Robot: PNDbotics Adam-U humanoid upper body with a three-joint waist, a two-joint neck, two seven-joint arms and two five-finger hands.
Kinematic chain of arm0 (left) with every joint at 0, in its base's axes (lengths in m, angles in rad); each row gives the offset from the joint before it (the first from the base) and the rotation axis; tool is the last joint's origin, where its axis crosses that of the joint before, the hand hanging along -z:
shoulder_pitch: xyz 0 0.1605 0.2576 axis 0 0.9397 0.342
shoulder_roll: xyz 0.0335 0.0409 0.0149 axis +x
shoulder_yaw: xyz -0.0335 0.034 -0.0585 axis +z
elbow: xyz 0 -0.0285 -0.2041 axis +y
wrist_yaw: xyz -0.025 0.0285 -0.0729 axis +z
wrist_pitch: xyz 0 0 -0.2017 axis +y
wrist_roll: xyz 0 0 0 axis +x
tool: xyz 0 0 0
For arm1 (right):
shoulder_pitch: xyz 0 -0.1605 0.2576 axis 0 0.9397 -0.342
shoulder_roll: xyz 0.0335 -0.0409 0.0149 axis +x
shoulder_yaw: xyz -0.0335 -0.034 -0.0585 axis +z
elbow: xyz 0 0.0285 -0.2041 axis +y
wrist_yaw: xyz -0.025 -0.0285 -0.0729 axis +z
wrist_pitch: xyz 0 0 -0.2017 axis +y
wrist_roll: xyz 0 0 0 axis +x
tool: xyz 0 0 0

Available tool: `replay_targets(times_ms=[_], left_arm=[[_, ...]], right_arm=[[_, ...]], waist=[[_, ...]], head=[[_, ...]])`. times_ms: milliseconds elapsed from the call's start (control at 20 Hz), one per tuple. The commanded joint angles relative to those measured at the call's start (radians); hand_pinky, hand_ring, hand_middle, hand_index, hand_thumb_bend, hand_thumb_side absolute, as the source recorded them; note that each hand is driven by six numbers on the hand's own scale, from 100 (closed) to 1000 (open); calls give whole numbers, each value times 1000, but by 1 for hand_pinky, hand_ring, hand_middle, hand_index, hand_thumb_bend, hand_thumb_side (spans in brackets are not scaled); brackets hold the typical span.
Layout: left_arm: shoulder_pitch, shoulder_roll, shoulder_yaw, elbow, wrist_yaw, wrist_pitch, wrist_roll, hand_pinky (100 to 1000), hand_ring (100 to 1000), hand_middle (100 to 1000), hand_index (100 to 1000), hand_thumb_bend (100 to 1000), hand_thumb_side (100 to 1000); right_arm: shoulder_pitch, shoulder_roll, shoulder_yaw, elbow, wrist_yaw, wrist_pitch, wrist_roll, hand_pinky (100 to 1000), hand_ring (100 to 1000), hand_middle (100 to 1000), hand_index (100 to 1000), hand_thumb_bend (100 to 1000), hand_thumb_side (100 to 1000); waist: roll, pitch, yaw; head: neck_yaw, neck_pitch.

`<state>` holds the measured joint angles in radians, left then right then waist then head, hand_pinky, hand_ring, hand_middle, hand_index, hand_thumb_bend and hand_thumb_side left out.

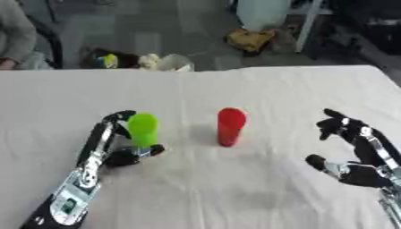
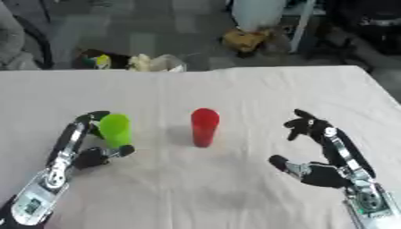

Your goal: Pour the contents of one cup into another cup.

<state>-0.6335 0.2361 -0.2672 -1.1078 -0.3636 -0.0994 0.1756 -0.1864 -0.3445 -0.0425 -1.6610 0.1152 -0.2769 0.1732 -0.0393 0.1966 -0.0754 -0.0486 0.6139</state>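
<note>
A green cup (image 1: 143,129) stands upright on the white tablecloth (image 1: 235,89) at the left. My left hand (image 1: 109,141) is around it, fingers curled behind its top and thumb at its base. A red cup (image 1: 230,126) stands upright in the middle of the table, a few cup widths to the right of the green one, with nothing touching it. My right hand (image 2: 325,154) hovers open at the right, fingers spread and thumb low, well apart from the red cup. What the cups hold is hidden.
The table's far edge (image 1: 203,70) runs across the upper part of the view. Beyond it lie bags and clutter (image 1: 149,61) on the floor, and a person's sleeve (image 1: 15,40) shows at the far left.
</note>
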Motion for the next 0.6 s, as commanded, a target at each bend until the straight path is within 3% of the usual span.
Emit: replay_targets(times_ms=[50, 350, 600], left_arm=[[-24, 3, -3, -9, -4, -8, -9, 681, 489, 627, 816, 917, 487], [-27, 0, -4, 0, -10, -5, -16, 630, 383, 517, 806, 787, 436], [-28, -3, -3, 10, -6, -2, -24, 569, 318, 465, 802, 567, 366]], right_arm=[[-13, -11, -5, -17, -6, -3, 5, 794, 1000, 480, 714, 660, 352], [-13, -10, -5, -16, -7, -4, 6, 794, 1000, 480, 714, 659, 353], [-13, -8, -4, -15, -6, -5, 8, 794, 1000, 479, 714, 659, 352]], waist=[[0, -11, -4], [-2, -9, -8], [-4, -7, -11]], head=[[4, -5], [3, -4], [3, -4]])
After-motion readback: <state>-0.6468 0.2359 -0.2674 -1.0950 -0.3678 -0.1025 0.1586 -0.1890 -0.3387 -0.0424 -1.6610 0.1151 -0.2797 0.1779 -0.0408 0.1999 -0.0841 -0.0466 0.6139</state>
